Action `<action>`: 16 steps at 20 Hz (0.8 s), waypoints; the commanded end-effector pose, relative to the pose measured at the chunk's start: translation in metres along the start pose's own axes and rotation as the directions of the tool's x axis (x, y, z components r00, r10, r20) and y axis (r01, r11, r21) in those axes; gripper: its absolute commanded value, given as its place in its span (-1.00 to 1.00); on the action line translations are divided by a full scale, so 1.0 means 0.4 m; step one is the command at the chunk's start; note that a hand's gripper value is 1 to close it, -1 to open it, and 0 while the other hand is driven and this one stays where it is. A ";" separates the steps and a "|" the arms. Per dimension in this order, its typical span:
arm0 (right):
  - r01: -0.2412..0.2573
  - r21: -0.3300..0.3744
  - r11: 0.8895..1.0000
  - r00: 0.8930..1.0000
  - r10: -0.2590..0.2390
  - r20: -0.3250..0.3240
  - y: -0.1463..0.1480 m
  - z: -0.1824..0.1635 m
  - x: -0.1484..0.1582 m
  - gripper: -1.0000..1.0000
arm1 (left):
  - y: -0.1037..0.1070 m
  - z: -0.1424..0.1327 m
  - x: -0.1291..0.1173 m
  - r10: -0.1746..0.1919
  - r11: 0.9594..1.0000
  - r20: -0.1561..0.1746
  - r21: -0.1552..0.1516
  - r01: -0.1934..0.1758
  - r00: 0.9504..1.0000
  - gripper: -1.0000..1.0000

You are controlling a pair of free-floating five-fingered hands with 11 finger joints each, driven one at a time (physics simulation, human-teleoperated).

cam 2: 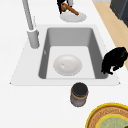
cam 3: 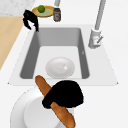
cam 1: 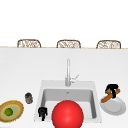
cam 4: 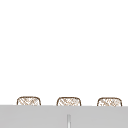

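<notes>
Taking the sink (cam 1: 41, 100) as the landmark and going left to right: far to its left on the counter lies a woven plate (cam 1: 15, 110) with a green lime (cam 1: 9, 111) on it. Nearer the sink, just left of its rim, stands a small dark jar (cam 1: 29, 97). The left hand (cam 1: 42, 112) hangs at the sink's front left corner, over the rim, fingers curled downward and holding nothing. In the basin lies a white bowl (cam 2: 67, 65); in the front view a big red ball (cam 1: 67, 114) covers the basin's front part. The faucet (cam 1: 68, 72) rises from the sink's back edge. To the right of the sink sits a white plate (cam 1: 117, 107). Over its back edge the right hand (cam 1: 112, 89) is closed round a baguette (cam 1: 106, 98), which slants down across the plate.
</notes>
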 end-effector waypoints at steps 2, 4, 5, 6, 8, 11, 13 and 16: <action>0.075 0.018 0.997 0.993 -0.074 -0.087 -0.033 0.018 0.021 1.00 | 0.000 0.000 0.000 0.000 1.000 0.000 0.000 0.000 1.000 0.00; 0.067 0.020 0.998 0.994 -0.065 -0.093 -0.048 0.028 0.040 1.00 | 0.000 0.000 0.000 0.000 1.000 0.000 0.000 0.000 1.000 0.00; 0.059 0.019 0.998 0.994 -0.057 -0.093 -0.056 0.036 0.054 1.00 | 0.000 0.000 0.000 0.000 1.000 0.000 0.000 0.000 1.000 0.00; 0.053 0.018 0.998 0.994 -0.051 -0.096 -0.063 0.044 0.068 1.00 | 0.000 0.000 0.000 0.000 1.000 0.000 0.000 0.000 1.000 0.00; 0.046 0.016 0.999 0.994 -0.044 -0.098 -0.071 0.064 0.096 1.00 | 0.000 0.000 0.000 0.000 1.000 0.000 0.000 0.000 1.000 0.00; 0.039 0.019 0.999 0.994 -0.036 -0.106 -0.092 0.092 0.141 1.00 | 0.000 0.000 0.000 0.000 1.000 0.000 0.000 0.000 1.000 0.00; 0.025 0.048 0.999 0.991 -0.019 -0.132 -0.090 0.090 0.168 1.00 | 0.000 0.000 0.000 0.000 1.000 0.000 0.000 0.000 1.000 0.00; 0.021 0.057 0.998 0.991 -0.013 -0.135 -0.096 0.100 0.217 1.00 | 0.000 0.000 0.000 0.000 1.000 0.000 0.000 0.000 1.000 0.00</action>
